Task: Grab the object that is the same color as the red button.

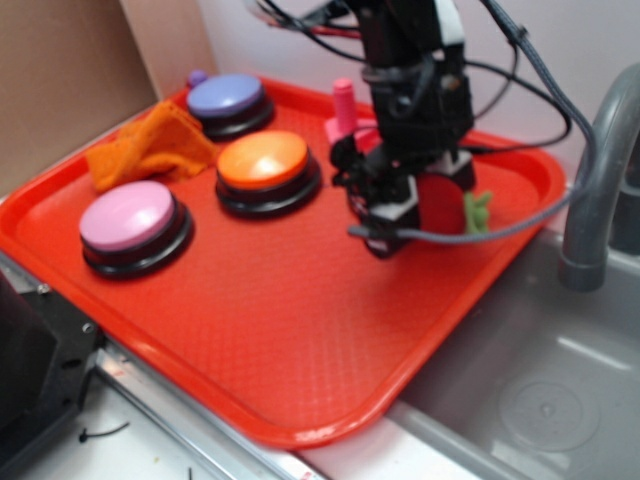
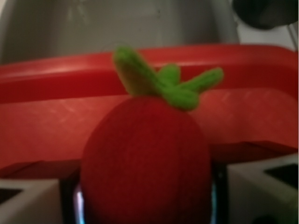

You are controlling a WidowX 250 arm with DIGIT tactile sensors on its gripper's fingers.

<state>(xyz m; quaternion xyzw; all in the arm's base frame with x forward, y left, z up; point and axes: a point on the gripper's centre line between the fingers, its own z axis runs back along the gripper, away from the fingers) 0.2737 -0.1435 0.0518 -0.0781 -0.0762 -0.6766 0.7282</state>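
Observation:
The object, a red plush strawberry (image 2: pixel 145 163) with a green felt leaf tuft (image 2: pixel 163 81), lies on the red tray (image 1: pixel 300 330) near its right rim. My gripper (image 1: pixel 420 215) is lowered over it, one finger on each side. In the wrist view the strawberry fills the space between the white fingers (image 2: pixel 28 200), with a thin bright sliver left at each flank and its round shape unsquashed. In the exterior view only its red side (image 1: pixel 440 205) and leaf (image 1: pixel 478 212) show past the fingers. The red button is hidden.
A pink button (image 1: pixel 132 225), an orange button (image 1: pixel 265 170) and a purple button (image 1: pixel 230 103) stand on the tray's left half. An orange cloth (image 1: pixel 150 148) lies at the back left, and a pink bolt (image 1: pixel 343 108) stands behind the arm. A grey sink (image 1: pixel 540 390) and faucet (image 1: pixel 600 170) are to the right.

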